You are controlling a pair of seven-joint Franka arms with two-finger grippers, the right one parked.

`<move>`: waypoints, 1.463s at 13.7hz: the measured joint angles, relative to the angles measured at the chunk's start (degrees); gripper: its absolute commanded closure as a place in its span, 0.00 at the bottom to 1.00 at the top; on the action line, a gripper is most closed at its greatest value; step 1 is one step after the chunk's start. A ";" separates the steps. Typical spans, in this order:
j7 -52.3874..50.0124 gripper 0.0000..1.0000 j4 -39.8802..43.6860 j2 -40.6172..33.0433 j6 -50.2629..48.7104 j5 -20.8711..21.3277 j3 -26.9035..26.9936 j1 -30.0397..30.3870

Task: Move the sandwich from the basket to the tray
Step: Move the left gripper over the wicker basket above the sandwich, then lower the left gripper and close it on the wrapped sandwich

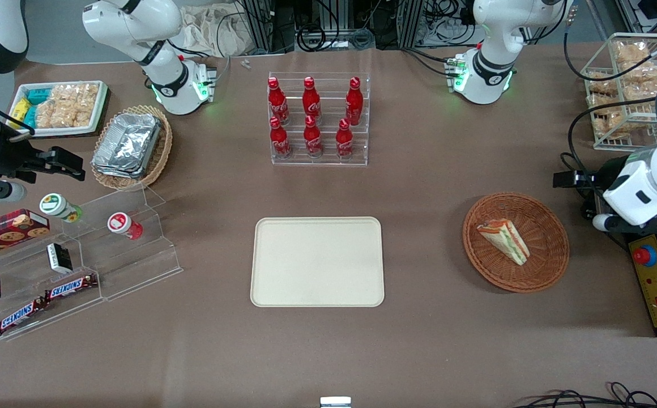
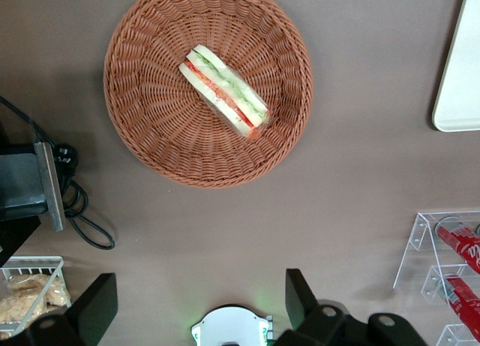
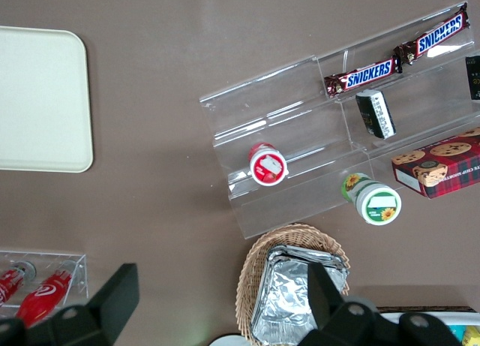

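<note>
- Sandwich [image 2: 223, 91] is seen lying flat in basket [image 2: 142, 128], untouched; tray [image 1: 317, 262] sits well apart on bench [image 1: 419, 340].
- End effector [image 2: 199, 301] is held high, fingers spread wide, nothing gripped.
- Descent should be centred over wedge, fingers closed across bread faces, w/ light squeeze.

The basket [image 1: 552, 258] is reddish-brown woven wicker. In it the sandwich [image 1: 504, 241] shows white bread with red, orange and green layers. The tray [image 1: 317, 262], at nine o'clock from the basket, is plain cream-beige on a brown table [image 1: 419, 351]. At twelve o'clock from the tray stand red bottles [image 1: 312, 116] with white script in a clear rack. The gripper [image 2: 199, 305], above the table near the basket, has black fingers set apart.
</note>
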 measured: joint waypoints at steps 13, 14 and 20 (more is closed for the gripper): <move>-44.04 0.01 -24.65 4.05 44.00 -0.34 -0.54 -0.08; -45.89 0.01 -24.79 5.42 45.96 -0.34 -0.64 -0.10; -49.47 0.02 -28.84 8.74 54.30 -0.34 -0.70 -0.13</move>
